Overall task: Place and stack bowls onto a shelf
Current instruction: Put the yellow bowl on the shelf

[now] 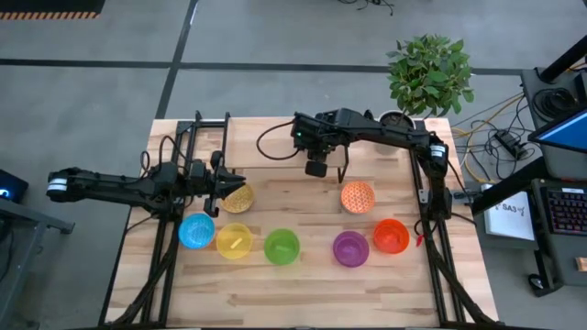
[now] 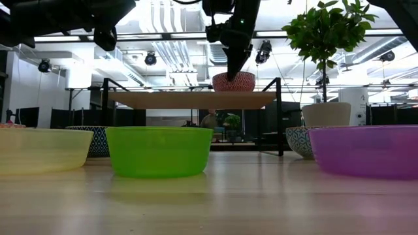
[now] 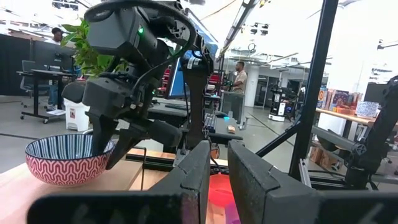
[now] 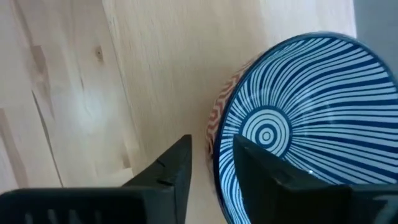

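My right gripper (image 1: 316,168) reaches over the shelf (image 2: 170,99) and is opening at the rim of a bowl (image 2: 234,81) that is red-patterned outside and blue-and-white striped inside. The bowl stands on the shelf's top board. My left gripper (image 1: 218,188) hovers open with a narrow gap, raised above the table beside the gold-speckled bowl (image 1: 238,198), touching nothing. On the tabletop stand the light blue (image 1: 196,231), yellow (image 1: 234,241), green (image 1: 282,247), purple (image 1: 350,248), orange-red (image 1: 391,236) and orange patterned (image 1: 358,196) bowls. My right gripper (image 4: 212,142) has let go of the striped bowl's rim (image 4: 217,149). One finger (image 4: 261,168) is inside the bowl and the other (image 4: 174,165) outside. The fingers come from above, pointing down. The bowl sits upright with its base on the shelf board (image 3: 18,186).
A potted plant (image 1: 429,73) in a grey pot (image 2: 325,114) stands at the table's far right corner. Black frame rails (image 1: 174,247) run along the left and right sides of the table. People (image 3: 239,78) stand in the room beyond the table.
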